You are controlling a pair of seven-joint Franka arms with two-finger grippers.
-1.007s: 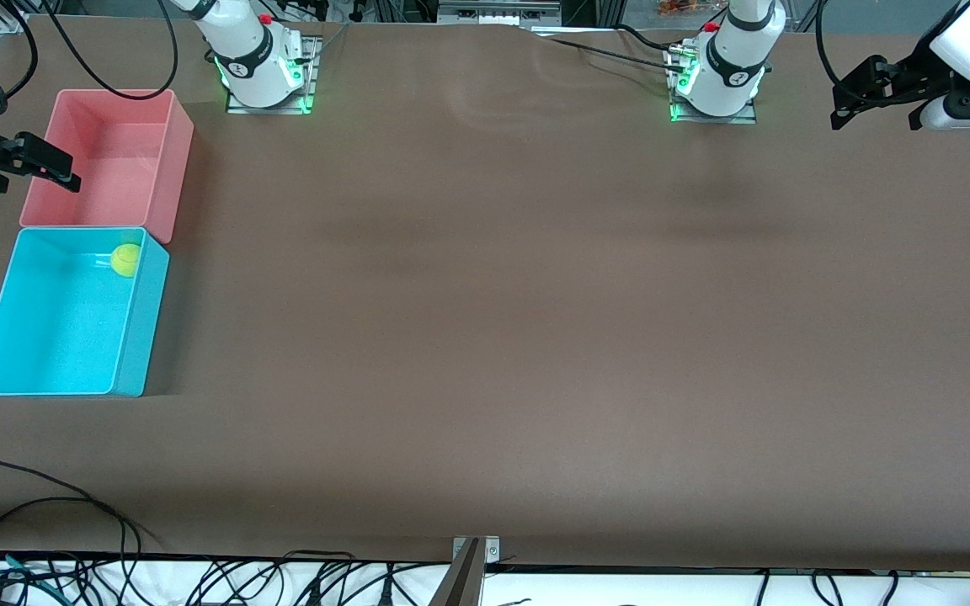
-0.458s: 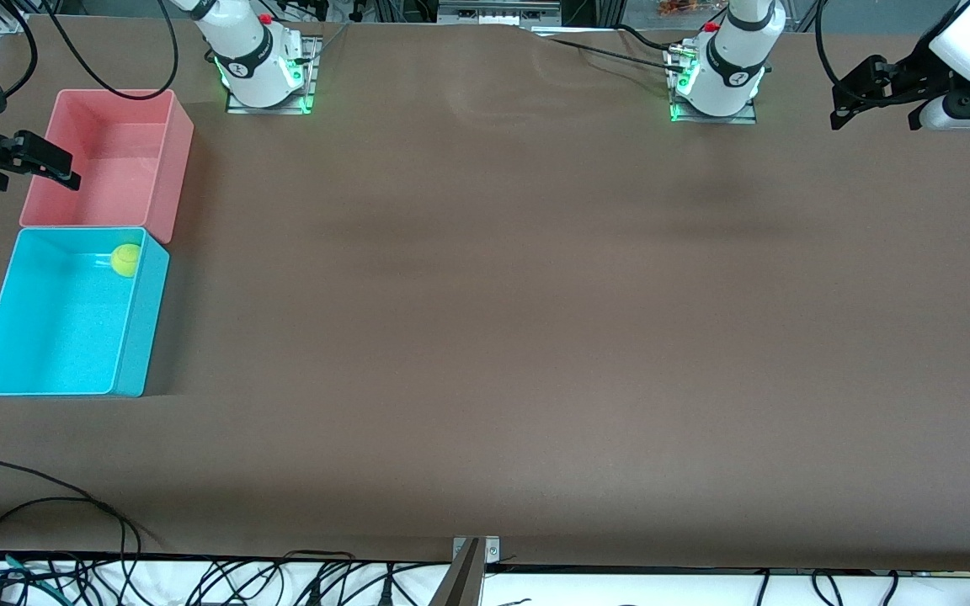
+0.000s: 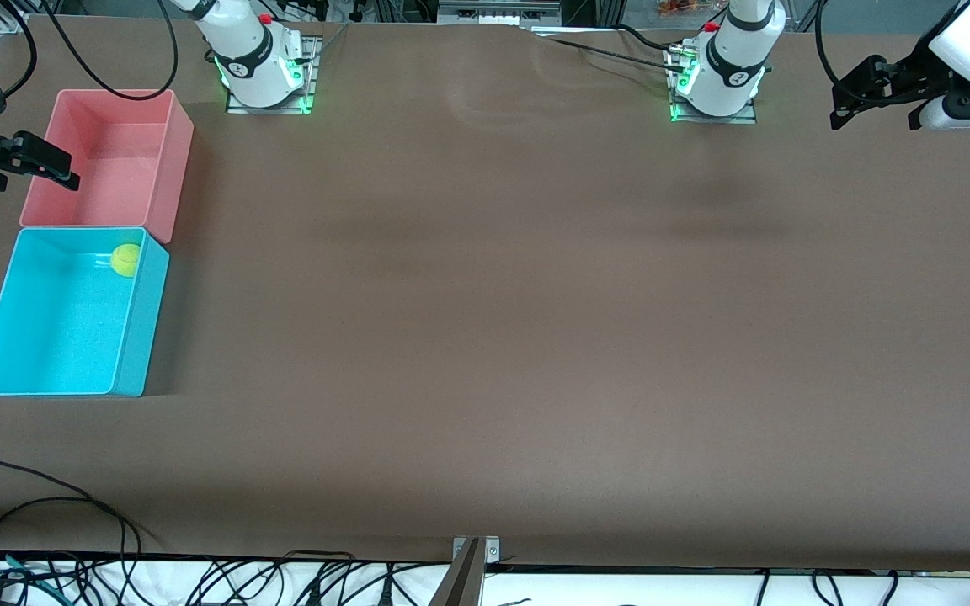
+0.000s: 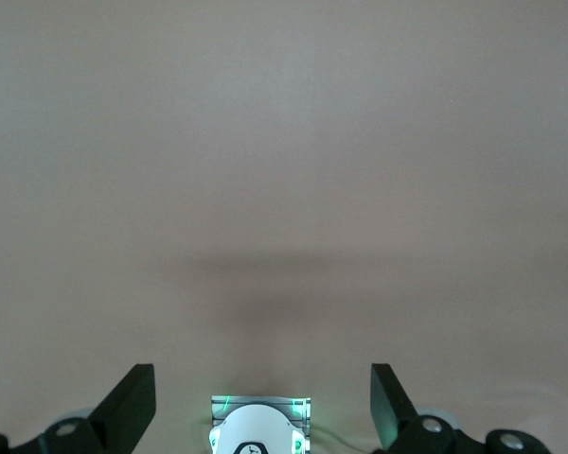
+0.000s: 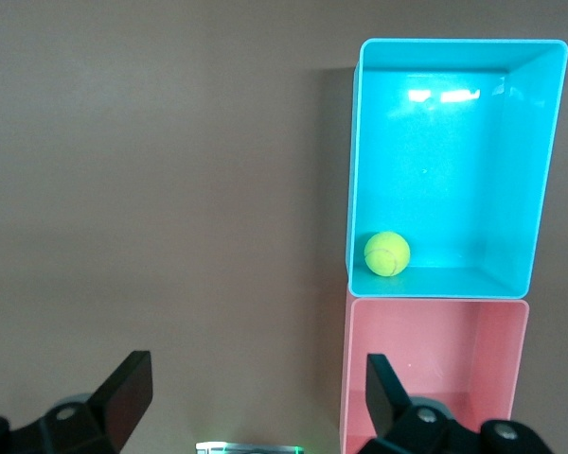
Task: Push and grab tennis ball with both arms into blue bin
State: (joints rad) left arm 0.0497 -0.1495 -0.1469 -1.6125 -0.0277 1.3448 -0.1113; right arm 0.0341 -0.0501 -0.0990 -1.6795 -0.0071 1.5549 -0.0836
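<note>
Nothing moved: tennis ball [image 3: 125, 259] on blue bin [image 3: 30, 383] floor.

front view: you look down from high across the table [image 3: 485, 337], facing both bases.
right wrist view: straight down; shares the blue bin [image 5: 450, 113] and pink bin [image 5: 435, 364] with your front view.
left wrist view: straight down on bare table.

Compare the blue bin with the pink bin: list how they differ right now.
Colour: the blue bin is bright cyan; the pink bin is salmon pink.
Contents: the blue bin holds the tennis ball in a corner by the pink bin; the pink bin holds nothing.
Place: the blue bin sits nearer the front camera than the pink bin.
Shared: both are open rectangular tubs of similar size, set end to end.
</note>
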